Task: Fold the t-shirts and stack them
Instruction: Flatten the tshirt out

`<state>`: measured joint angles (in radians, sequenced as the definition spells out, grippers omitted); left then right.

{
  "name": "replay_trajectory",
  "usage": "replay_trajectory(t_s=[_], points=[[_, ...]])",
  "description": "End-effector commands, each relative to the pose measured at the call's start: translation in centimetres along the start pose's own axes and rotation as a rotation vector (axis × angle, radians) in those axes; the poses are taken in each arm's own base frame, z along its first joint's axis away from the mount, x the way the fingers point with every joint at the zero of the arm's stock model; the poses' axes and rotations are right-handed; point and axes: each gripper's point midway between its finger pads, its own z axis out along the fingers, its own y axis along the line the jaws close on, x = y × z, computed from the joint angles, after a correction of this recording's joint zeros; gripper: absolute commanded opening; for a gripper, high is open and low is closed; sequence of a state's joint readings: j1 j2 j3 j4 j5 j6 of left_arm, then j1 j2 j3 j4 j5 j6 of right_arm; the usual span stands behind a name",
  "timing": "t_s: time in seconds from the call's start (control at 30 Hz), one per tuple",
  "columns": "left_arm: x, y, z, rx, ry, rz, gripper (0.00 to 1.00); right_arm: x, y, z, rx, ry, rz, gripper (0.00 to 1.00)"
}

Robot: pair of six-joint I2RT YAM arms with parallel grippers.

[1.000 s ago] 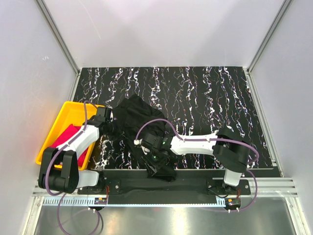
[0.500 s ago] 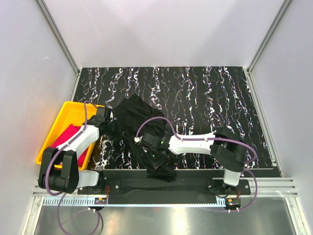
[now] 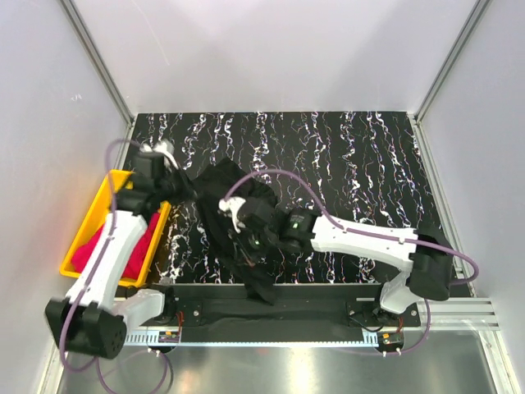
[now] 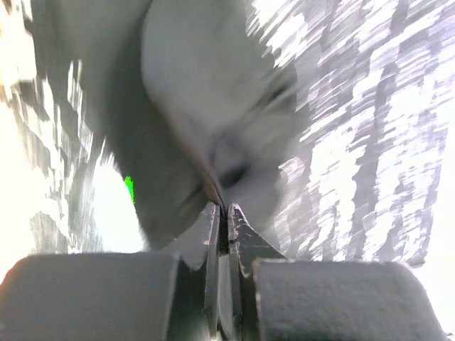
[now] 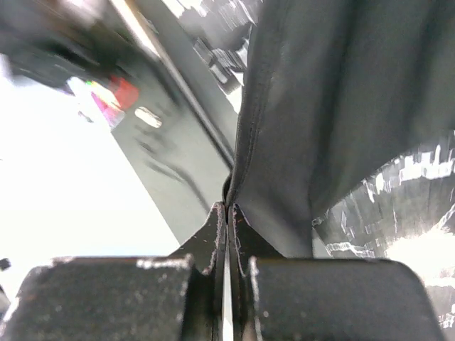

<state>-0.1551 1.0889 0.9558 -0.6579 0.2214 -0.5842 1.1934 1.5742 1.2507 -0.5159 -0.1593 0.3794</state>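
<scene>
The black t-shirt [image 3: 234, 209] hangs bunched between both grippers above the patterned table, its lower end [image 3: 267, 287] trailing to the near edge. My left gripper [image 3: 182, 185] is shut on the shirt's left edge; the pinched cloth [image 4: 199, 128] shows blurred in the left wrist view. My right gripper [image 3: 246, 238] is shut on a hemmed edge of the black t-shirt [image 5: 341, 106]. The pink t-shirt [image 3: 111, 246] lies in the yellow tray [image 3: 115, 182] at the left, partly hidden by the left arm.
The marbled black-and-white table top [image 3: 353, 164] stretches to the right and back. White walls and metal rails [image 3: 98, 66] close in the sides. A black mounting bar [image 3: 320, 308] runs along the near edge.
Both grippers have risen and moved back, lifting the black t-shirt off the table. The left arm swung up and left over the tray; the right arm stretched toward the back left.
</scene>
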Motion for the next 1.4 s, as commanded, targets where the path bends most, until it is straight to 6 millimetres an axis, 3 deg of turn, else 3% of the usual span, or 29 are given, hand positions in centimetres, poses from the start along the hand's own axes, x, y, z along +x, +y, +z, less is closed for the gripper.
replay_trajectory(t_s=[0.0,0.07,0.1,0.17,0.2,0.27,0.3,0.4,0.5,0.57,0.63,0.7,0.77,0.8,0.83,0.87,0.9,0.93,0.97,1.0,1.03,1.07,1.1,1.17,1.2,1.27,1.3,1.33,1.37], points=[[-9.5,-6.9,-10.2,0.138,-0.388,0.165,0.00,-6.2,5.2,-5.2,-0.133,-0.162,-0.053,0.00],[-11.7,-8.9,-14.5,0.178,-0.511,0.218,0.00,-9.4,7.8,-8.0,-0.189,-0.231,-0.082,0.00],[-13.4,-10.7,-18.4,0.215,-0.616,0.269,0.00,-9.7,8.5,-8.8,-0.204,-0.228,-0.096,0.00],[-14.8,-12.1,-23.2,0.239,-0.751,0.311,0.00,-11.8,11.4,-11.7,-0.254,-0.283,-0.153,0.00],[-15.6,-13.4,-27.2,0.265,-0.850,0.356,0.00,-13.5,13.5,-14.3,-0.301,-0.343,-0.184,0.00],[-16.2,-14.7,-31.8,0.293,-0.970,0.420,0.00,-13.9,15.6,-15.8,-0.338,-0.359,-0.228,0.00],[-16.2,-15.8,-36.2,0.333,-1.063,0.442,0.00,-14.4,16.5,-16.8,-0.357,-0.381,-0.242,0.00],[-15.5,-17.6,-43.3,0.415,-1.214,0.482,0.00,-16.5,20.3,-22.2,-0.445,-0.494,-0.285,0.00],[-14.9,-18.8,-47.1,0.487,-1.300,0.509,0.00,-16.8,21.7,-24.0,-0.464,-0.534,-0.292,0.00],[-15.2,-19.4,-47.9,0.508,-1.328,0.522,0.00,-16.9,21.6,-24.7,-0.449,-0.558,-0.290,0.00],[-16.4,-19.9,-47.0,0.502,-1.327,0.520,0.00,-17.3,20.0,-24.8,-0.369,-0.591,-0.268,0.00],[-17.6,-20.4,-43.9,0.491,-1.276,0.536,0.00,-17.2,16.8,-22.5,-0.211,-0.587,-0.211,0.00],[-19.2,-21.3,-40.8,0.506,-1.245,0.556,0.00,-16.8,14.1,-23.5,-0.119,-0.621,-0.157,0.00],[-20.0,-21.1,-37.0,0.483,-1.181,0.562,0.00,-16.1,10.6,-21.5,0.011,-0.603,-0.079,0.00],[-21.3,-21.5,-34.2,0.478,-1.143,0.560,0.00,-15.6,8.7,-23.3,0.041,-0.636,-0.023,0.00],[-21.6,-21.9,-32.1,0.495,-1.096,0.570,0.00,-14.9,6.8,-23.3,0.082,-0.637,0.033,0.00],[-21.9,-21.9,-29.1,0.499,-1.040,0.570,0.00,-12.7,3.4,-20.8,0.150,-0.577,0.150,0.00],[-22.5,-22.6,-28.0,0.528,-1.040,0.574,0.00,-12.2,0.1,-23.5,0.182,-0.643,0.250,0.00],[-22.9,-23.1,-24.3,0.561,-0.963,0.568,0.00,-11.3,-1.9,-23.5,0.210,-0.649,0.306,0.00],[-22.8,-23.6,-21.8,0.584,-0.915,0.568,0.00,-9.0,-4.5,-21.8,0.266,-0.604,0.365,0.00],[-23.1,-24.4,-19.8,0.603,-0.895,0.567,0.00,-8.2,-6.7,-23.4,0.306,-0.647,0.424,0.00],[-23.4,-24.8,-15.3,0.598,-0.820,0.568,0.00,-7.1,-8.1,-23.4,0.341,-0.643,0.465,0.00],[-22.3,-26.1,-12.4,0.622,-0.759,0.573,0.00,-5.4,-9.9,-22.1,0.386,-0.609,0.507,0.00],[-21.7,-27.2,-7.9,0.652,-0.706,0.522,0.00,-3.9,-13.0,-22.3,0.451,-0.617,0.584,0.00],[-20.1,-27.2,-1.7,0.640,-0.612,0.501,0.00,-2.4,-14.5,-21.2,0.490,-0.573,0.603,0.00],[-18.7,-27.3,4.2,0.608,-0.560,0.474,0.00,-1.0,-16.8,-20.6,0.550,-0.538,0.648,0.00],[-16.4,-27.1,9.7,0.582,-0.470,0.478,0.00,0.5,-19.1,-20.2,0.581,-0.509,0.710,0.00],[-15.0,-26.7,13.0,0.557,-0.408,0.477,0.00,1.2,-20.2,-19.7,0.599,-0.479,0.741,0.00],[-14.8,-27.8,14.1,0.586,-0.379,0.468,0.00,1.9,-21.3,-19.6,0.618,-0.459,0.771,0.00]])
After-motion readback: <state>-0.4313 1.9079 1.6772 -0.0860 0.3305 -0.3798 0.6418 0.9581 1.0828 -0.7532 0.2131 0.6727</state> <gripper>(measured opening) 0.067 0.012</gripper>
